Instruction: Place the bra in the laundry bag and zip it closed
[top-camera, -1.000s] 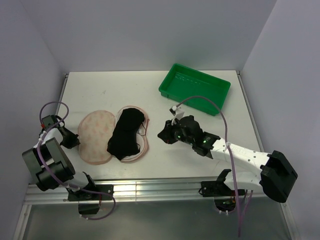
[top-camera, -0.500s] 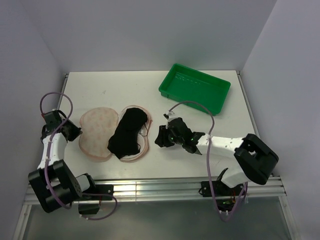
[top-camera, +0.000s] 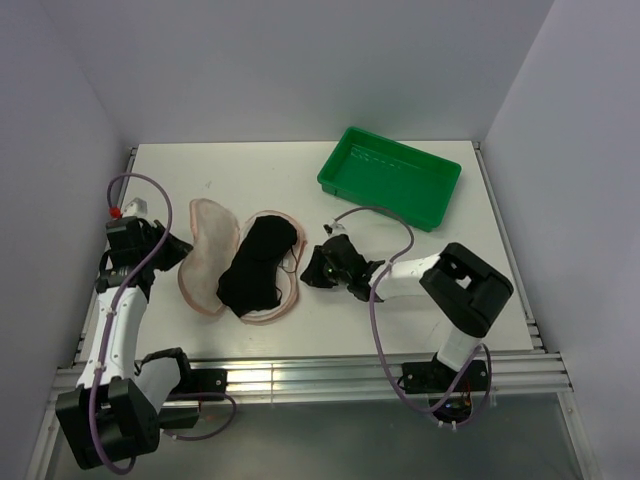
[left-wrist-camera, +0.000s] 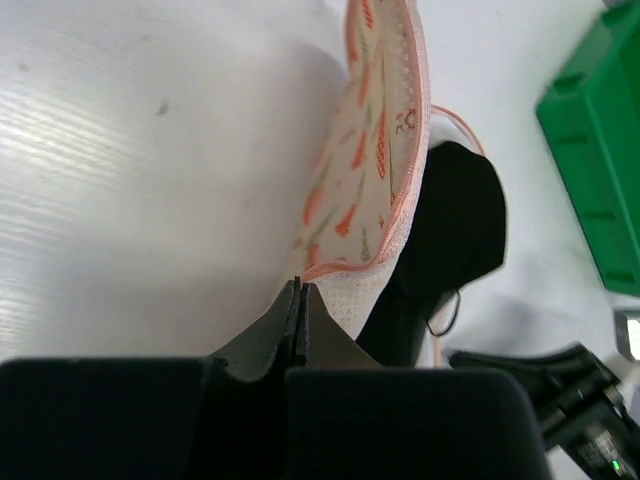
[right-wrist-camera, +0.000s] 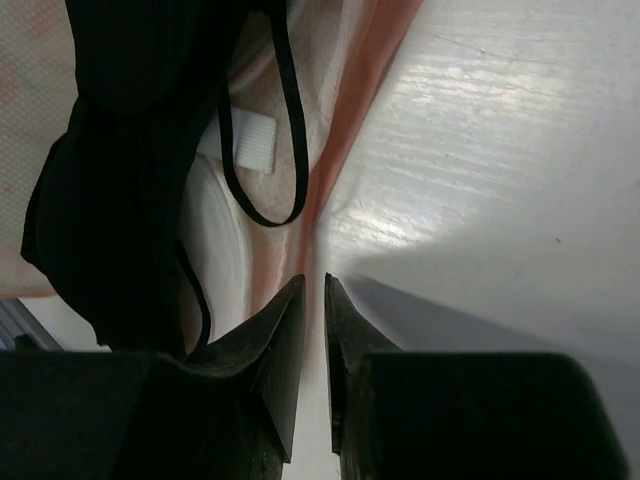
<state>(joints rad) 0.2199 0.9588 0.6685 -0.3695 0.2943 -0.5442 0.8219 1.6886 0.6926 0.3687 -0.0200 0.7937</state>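
The laundry bag (top-camera: 205, 262) lies open at the table's left; its left half is lifted on edge and leans right. The bra (top-camera: 255, 265) lies on the bag's flat right half. My left gripper (top-camera: 178, 250) is shut on the rim of the lifted half; the left wrist view shows the jaws closed (left-wrist-camera: 298, 286) at the bag's pink edge (left-wrist-camera: 372, 150), with the bra (left-wrist-camera: 450, 235) beyond. My right gripper (top-camera: 312, 268) is at the bag's right rim. In the right wrist view its jaws (right-wrist-camera: 313, 285) are nearly together, with the pink rim (right-wrist-camera: 352, 140) running into the narrow gap beside the bra (right-wrist-camera: 120, 150).
A green plastic tray (top-camera: 335, 180) stands at the back right and shows in the left wrist view (left-wrist-camera: 600, 150). White walls enclose the table on three sides. A thin bra strap (right-wrist-camera: 290, 120) loops over the bag's inner lining near my right fingers.
My left gripper has risen and moved right, lifting the bag's left half from flat to on edge. My right gripper has moved left up to the bag's right rim.
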